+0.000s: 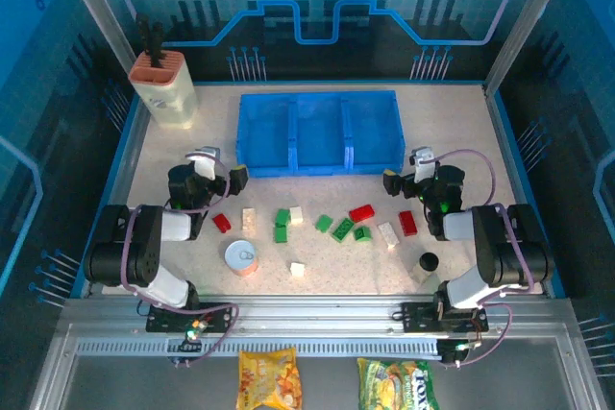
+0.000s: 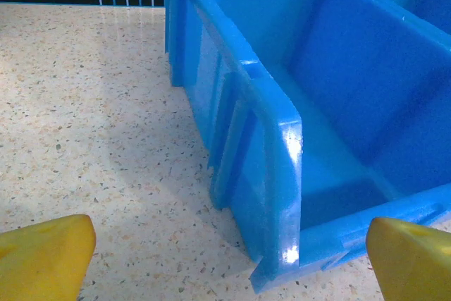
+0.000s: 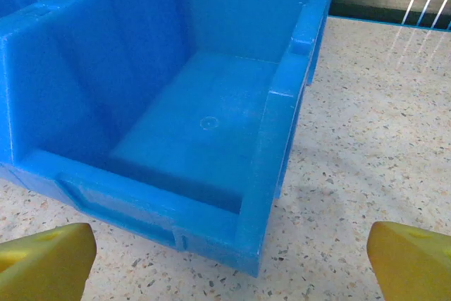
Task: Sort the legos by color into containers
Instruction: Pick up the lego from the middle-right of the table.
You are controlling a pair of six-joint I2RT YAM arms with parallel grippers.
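**Both grippers held open at the near corners of the blue tray**

In the top view the left arm is folded at the lower left. Its forearm is turned inward, and the left gripper (image 1: 234, 178) is held just beside the tray's left near corner. The right arm is mirrored at the lower right, with the right gripper (image 1: 393, 182) just beside the right near corner. Both sets of jaws are spread wide and nothing is held between them.

The blue tray (image 1: 317, 168) lies at the upper centre of the top view, its three compartments side by side. The legos (image 1: 343, 229) are scattered on the speckled table (image 1: 461, 141) below it, between the two arms. Red, green and cream bricks are seen there, all outside the tray.

The left wrist view adds what the top view cannot. The yellow fingertips (image 2: 46, 255) sit at the lower corners of the frame, and the tray's corner wall (image 2: 282, 174) rises between them, close to the lens. In the right wrist view the fingertips (image 3: 412, 262) frame the opposite corner of the tray (image 3: 275, 125), and the floor of its end compartment is seen plainly.

A silver can (image 1: 242, 257) stands low in the top view, left of centre, among the bricks. A black cap (image 1: 429, 261) lies near the right arm. A cream holder with an orange top (image 1: 163, 88) stands at the upper left. Two snack bags (image 1: 269, 379) lie at the bottom edge.
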